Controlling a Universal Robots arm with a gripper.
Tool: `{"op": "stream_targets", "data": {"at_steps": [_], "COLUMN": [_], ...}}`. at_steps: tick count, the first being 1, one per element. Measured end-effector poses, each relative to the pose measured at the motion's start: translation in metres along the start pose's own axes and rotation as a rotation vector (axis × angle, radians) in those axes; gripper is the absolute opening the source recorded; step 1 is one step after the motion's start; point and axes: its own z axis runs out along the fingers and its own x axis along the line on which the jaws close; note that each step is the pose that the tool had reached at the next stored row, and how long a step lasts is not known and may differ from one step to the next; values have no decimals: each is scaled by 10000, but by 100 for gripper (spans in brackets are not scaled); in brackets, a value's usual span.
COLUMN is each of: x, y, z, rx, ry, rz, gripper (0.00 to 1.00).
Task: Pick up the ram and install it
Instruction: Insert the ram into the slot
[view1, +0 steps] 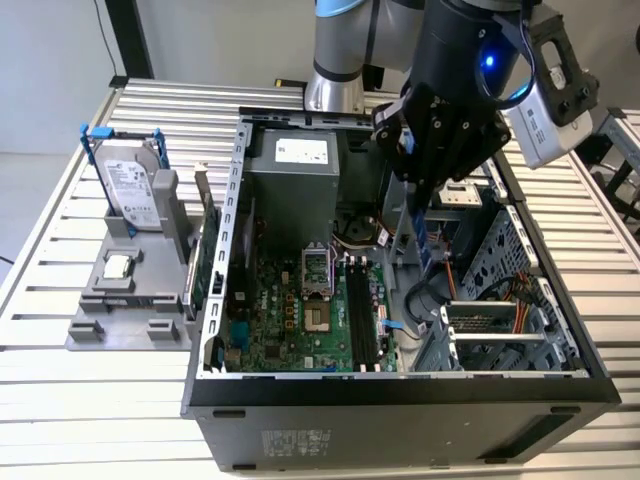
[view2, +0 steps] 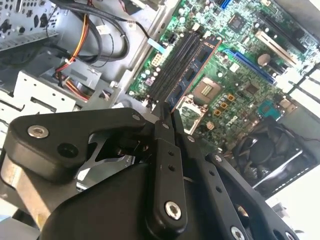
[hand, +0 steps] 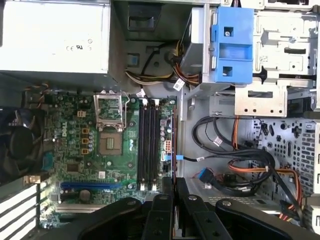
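Grips ram (view1: 422, 238) by its top end, with gripper (view1: 417, 188) pinched narrow on it. Holds it upright in open case (view1: 232, 200) on bench (view1: 60, 400), above motherboard (view1: 290, 320), toward the exterior view's right of black slots (view1: 362, 315). Shows ram (hand: 173, 150) edge-on in the first wrist view, just beside slots (hand: 148, 145), not yet seated. Hangs well apart from hard drive (view1: 130, 185) standing in grey rack (view1: 120, 320) at the exterior view's left.

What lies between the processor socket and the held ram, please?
The black memory slots, seen in the first wrist view between processor socket and ram.
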Motion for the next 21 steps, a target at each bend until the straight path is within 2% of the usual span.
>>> {"op": "stream_targets", "data": {"at_steps": [4,11,21], "x": [1,2,-14], "y": [0,14,65], "z": [33,66,112], "rx": [23,25,23], "ry": [-33,-36,-37], "rz": [614,658,658], "gripper": [0,0,0]}}
